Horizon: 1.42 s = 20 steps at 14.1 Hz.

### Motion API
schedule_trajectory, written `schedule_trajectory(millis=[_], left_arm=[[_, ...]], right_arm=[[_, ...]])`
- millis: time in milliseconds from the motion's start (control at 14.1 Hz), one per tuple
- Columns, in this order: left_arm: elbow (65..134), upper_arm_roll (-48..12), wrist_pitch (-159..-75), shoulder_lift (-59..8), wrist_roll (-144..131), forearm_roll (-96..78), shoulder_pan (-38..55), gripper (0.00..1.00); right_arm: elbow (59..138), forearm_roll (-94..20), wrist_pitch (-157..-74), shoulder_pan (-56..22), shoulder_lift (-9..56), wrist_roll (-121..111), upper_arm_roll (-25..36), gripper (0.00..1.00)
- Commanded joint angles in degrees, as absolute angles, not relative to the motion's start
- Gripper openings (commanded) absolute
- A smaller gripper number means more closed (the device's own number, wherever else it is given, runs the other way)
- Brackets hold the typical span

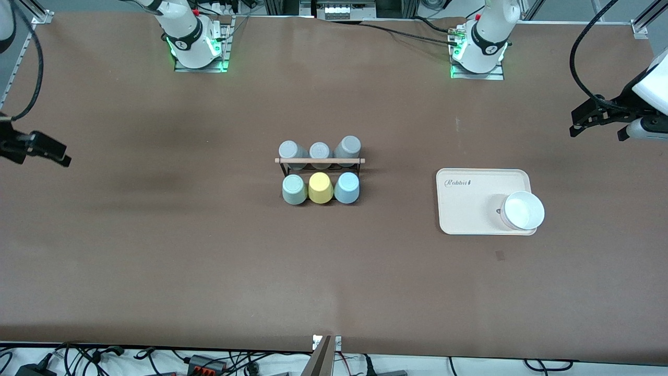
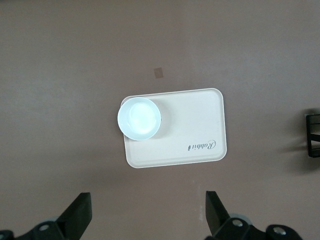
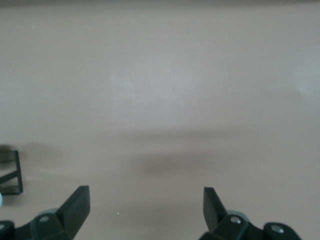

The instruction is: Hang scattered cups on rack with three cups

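The black wire rack with its wooden rod stands mid-table. On its row nearer the front camera sit bottoms-up a mint green cup, a yellow cup and a light blue cup. My left gripper hangs open and empty over the table's end by the left arm; in its wrist view the left gripper shows wide apart, with the rack at the frame's edge. My right gripper hangs open over the right arm's end; the right gripper is empty, with the rack barely showing.
Three grey cups fill the rack's row farther from the front camera. A beige tray lies toward the left arm's end with a white bowl on its corner; the tray and bowl lie below the left gripper.
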<state>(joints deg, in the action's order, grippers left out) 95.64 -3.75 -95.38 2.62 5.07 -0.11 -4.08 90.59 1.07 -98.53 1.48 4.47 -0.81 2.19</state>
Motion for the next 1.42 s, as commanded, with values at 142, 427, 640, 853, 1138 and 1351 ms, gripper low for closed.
schedule_trajectory(millis=[142, 427, 640, 853, 1138, 1351], left_arm=[[96.94, -4.22, -95.53, 4.31, 5.36, 0.35, -4.66, 1.0], [97.03, -4.22, -95.8, 4.31, 5.36, 0.09, -4.83, 1.0], [97.03, -4.13, -95.89, 4.39, 5.36, 0.0, -4.83, 1.0], [97.03, -4.13, -95.89, 4.39, 5.36, -0.18, -4.83, 1.0], [97.03, -4.04, -95.89, 4.39, 5.36, -0.26, -4.83, 1.0], [96.94, -4.04, -95.8, 4.39, 5.36, -0.26, -4.83, 1.0]], right_arm=[[101.78, 2.2, -99.5, 1.14, -4.22, -1.93, 1.41, 1.0], [99.14, 1.14, -99.41, 0.97, -2.37, -1.67, 1.58, 1.0], [99.4, 1.05, -98.97, 0.97, -2.29, -1.32, 1.58, 1.0], [99.4, 1.05, -99.14, 0.88, -2.37, -1.14, 1.58, 1.0], [99.58, 1.05, -99.32, -0.26, -2.29, -0.97, 1.85, 1.0], [99.58, 1.05, -98.79, -0.26, -2.46, -0.97, 1.93, 1.0]])
